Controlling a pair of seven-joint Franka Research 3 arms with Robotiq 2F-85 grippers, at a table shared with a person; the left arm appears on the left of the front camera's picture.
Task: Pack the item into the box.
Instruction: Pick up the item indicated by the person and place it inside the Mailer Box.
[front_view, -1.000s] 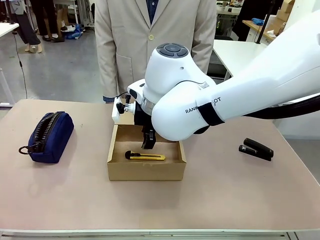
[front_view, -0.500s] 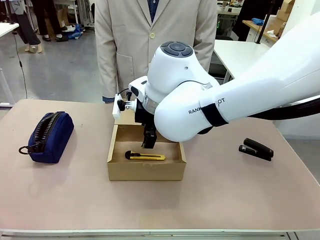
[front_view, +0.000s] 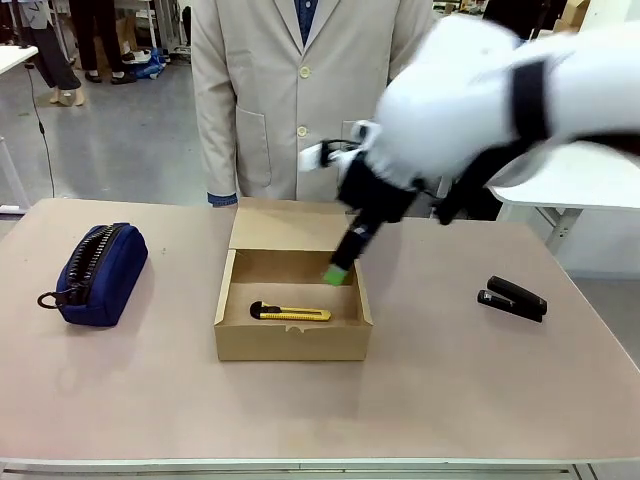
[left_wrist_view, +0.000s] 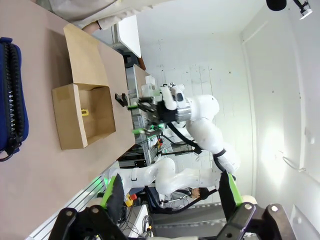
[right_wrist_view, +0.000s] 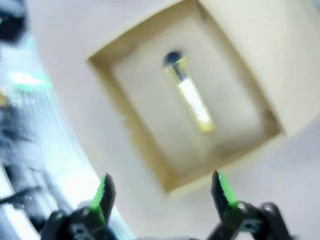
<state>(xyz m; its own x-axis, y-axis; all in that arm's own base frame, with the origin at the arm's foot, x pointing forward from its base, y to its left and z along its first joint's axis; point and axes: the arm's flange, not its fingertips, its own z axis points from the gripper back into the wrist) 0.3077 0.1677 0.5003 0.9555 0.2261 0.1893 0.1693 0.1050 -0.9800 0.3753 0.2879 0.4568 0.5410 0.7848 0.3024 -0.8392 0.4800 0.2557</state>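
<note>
front view: the right gripper (front_view: 338, 274), blurred with motion, has risen out of the brown box (front_view: 290, 342), where it hung low over the knife 1 second ago. it now sits above the box's far right corner. its jaws are spread wide and carry nothing. the yellow utility knife (front_view: 290, 314) lies flat on the box floor, unmoved. left wrist view: the left gripper (left_wrist_view: 170, 192) is also spread wide, holding nothing, well away from the box.
</note>
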